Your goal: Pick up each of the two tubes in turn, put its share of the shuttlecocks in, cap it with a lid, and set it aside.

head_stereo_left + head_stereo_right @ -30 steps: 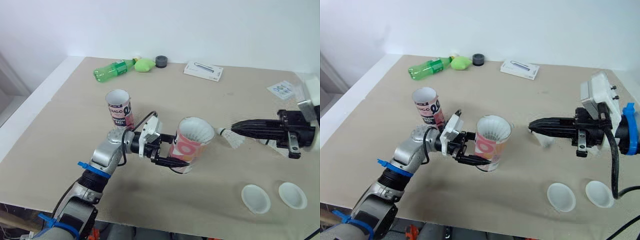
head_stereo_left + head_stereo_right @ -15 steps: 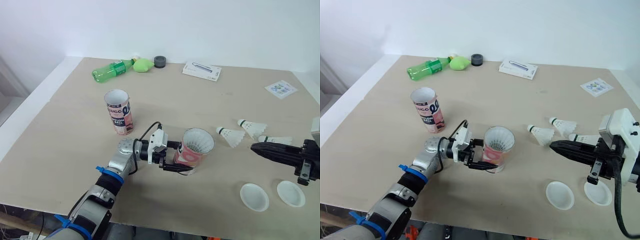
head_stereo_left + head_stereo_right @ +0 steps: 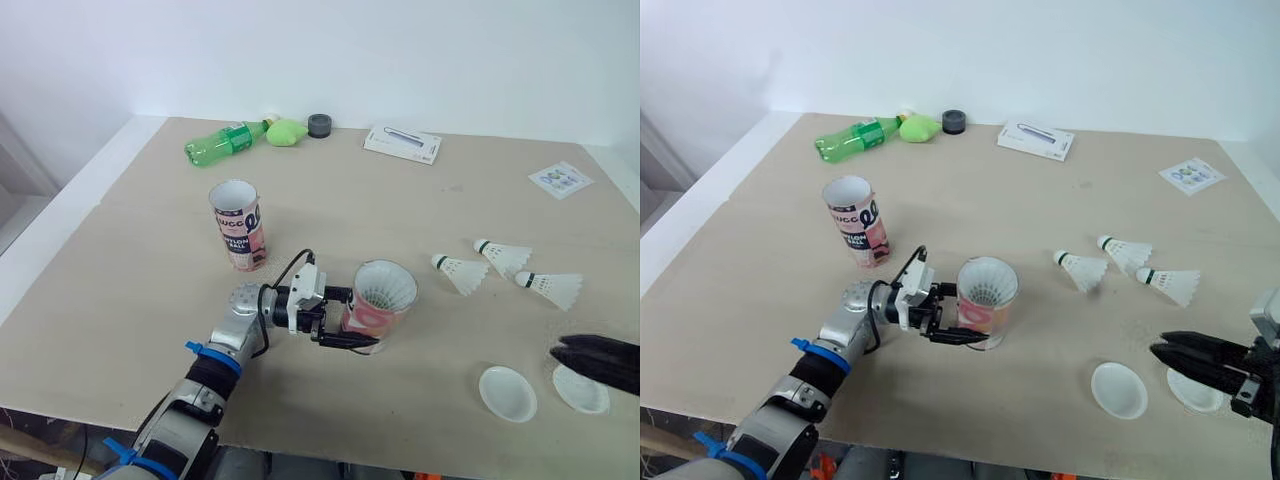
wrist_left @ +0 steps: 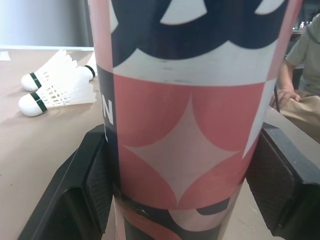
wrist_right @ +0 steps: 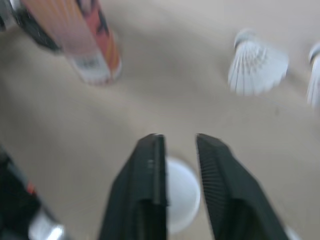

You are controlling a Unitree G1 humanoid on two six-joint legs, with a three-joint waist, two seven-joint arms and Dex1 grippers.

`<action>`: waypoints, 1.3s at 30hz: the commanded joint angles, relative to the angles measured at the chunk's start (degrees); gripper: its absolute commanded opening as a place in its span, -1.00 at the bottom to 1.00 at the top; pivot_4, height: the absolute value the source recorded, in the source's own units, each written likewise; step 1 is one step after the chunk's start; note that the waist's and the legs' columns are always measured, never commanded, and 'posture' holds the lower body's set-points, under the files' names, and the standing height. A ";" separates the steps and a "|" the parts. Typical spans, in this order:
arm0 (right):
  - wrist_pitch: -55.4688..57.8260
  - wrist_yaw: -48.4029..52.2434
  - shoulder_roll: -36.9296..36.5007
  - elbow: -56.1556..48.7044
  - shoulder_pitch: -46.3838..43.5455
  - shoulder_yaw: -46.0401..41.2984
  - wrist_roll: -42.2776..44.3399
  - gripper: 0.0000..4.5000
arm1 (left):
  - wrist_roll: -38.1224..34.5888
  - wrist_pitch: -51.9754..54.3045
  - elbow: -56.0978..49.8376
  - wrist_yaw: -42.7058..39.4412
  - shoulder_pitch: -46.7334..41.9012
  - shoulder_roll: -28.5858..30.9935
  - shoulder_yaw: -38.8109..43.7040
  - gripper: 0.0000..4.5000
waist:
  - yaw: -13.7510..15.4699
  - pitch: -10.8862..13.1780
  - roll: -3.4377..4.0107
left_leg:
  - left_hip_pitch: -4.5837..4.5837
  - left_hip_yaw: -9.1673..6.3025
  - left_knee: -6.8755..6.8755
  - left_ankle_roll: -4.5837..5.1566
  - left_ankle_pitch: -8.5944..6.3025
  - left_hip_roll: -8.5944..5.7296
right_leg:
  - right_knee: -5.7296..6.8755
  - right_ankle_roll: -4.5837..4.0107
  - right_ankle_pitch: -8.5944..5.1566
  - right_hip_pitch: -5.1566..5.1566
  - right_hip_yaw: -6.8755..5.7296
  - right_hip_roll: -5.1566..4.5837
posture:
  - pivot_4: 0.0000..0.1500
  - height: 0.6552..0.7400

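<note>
Front and centre on the desk [image 3: 130, 250], the left gripper [image 3: 352, 321] is clamped tight on a pink-and-navy tube [image 3: 380, 300], one black pad [image 4: 95, 185] pressed on each side of it in the left wrist view. That tube leans a bit and has white feathers showing in its open mouth; can't tell if its base is actually touching the desk. The second tube [image 3: 238, 222] stands upright and open-topped, back and toward the left edge from the held one. Over toward the right edge, three shuttlecocks are lying on their sides: one [image 3: 460, 273] nearest the held tube, one [image 3: 505, 256] just behind it, one [image 3: 550, 288] furthest right. Near the front right corner sit two white lids [image 3: 508, 393] [image 3: 580, 388]. The right gripper [image 3: 1160, 350] is by that corner next to the lids, fingers only a narrow gap apart with nothing in them. Along the back edge: a green bottle [image 3: 225, 140] on its side, a green lump [image 3: 288, 130], a small dark cap [image 3: 320, 124], a white box [image 3: 403, 144], and a sticker sheet [image 3: 558, 179] further right.
</note>
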 commanded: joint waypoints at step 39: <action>-25.90 1.37 -16.13 19.51 -18.33 47.40 -25.86 -0.68 | 2.27 -2.19 -5.45 1.04 5.54 4.07 -4.61 0.45 | -0.43 -0.34 0.19 | 0.26 0.03 -0.38 -0.04 0.00 0.00 | -0.31 -0.06 0.04 0.21 0.01 -0.02 | 1.00 0.75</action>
